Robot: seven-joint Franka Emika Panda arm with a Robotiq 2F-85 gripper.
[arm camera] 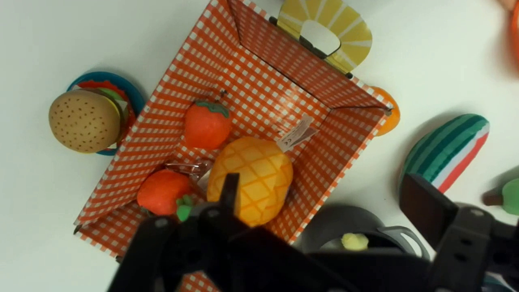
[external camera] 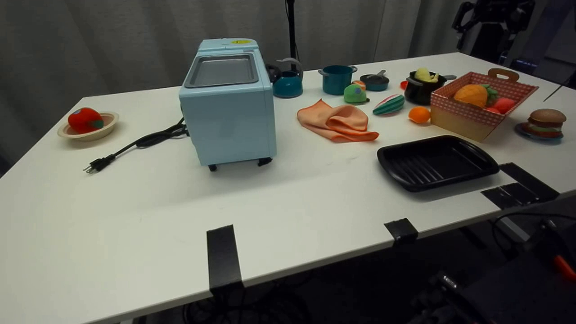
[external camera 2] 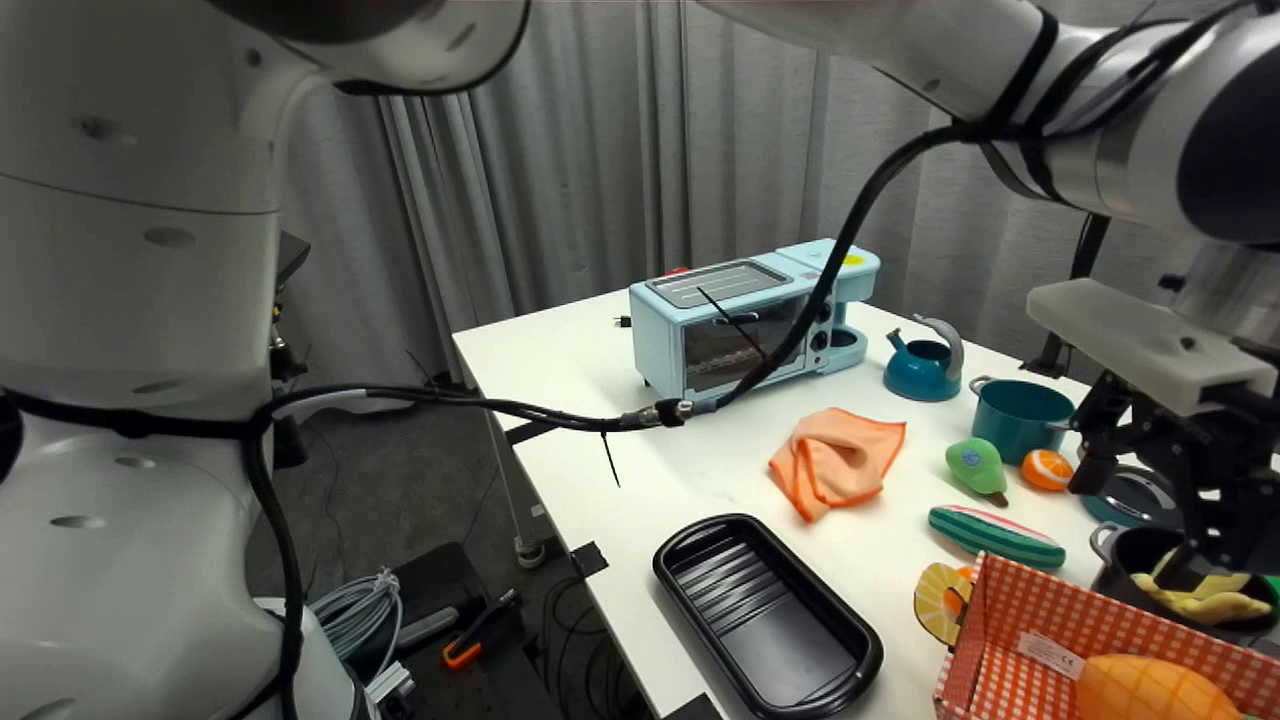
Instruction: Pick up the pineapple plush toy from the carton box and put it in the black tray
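The gripper (arm camera: 324, 198) is spread wide, nothing between its pads, poised over the side of the carton box (arm camera: 336, 144); in the wrist view one finger (arm camera: 230, 194) crosses in front of the pineapple plush toy (arm camera: 259, 174) while the opposite one falls outside the box, toward the watermelon plush (arm camera: 446, 150). So the toy lies in the box below the tool, on the inner finger's side and not centred in the gap. I would judge the task at its approach: the tool is near the source, but grasp, lift, carry and release are all left to do, and centring on the toy looks like the next need. Just past the toy from the tool, a white tag (arm camera: 298, 132) lies against the plush; it seems to bear a CE mark, though the rest of its print is too small to read. Beyond the box, outside the wrist view and well apart from the tool, the black tray (external camera 2: 795, 640) shows in both exterior views without the toy in it. Farther out stands the light-blue appliance (external camera: 231, 126) with a yellow sticker (external camera: 241, 42) on top, its wording illegible; no brand name can be read.
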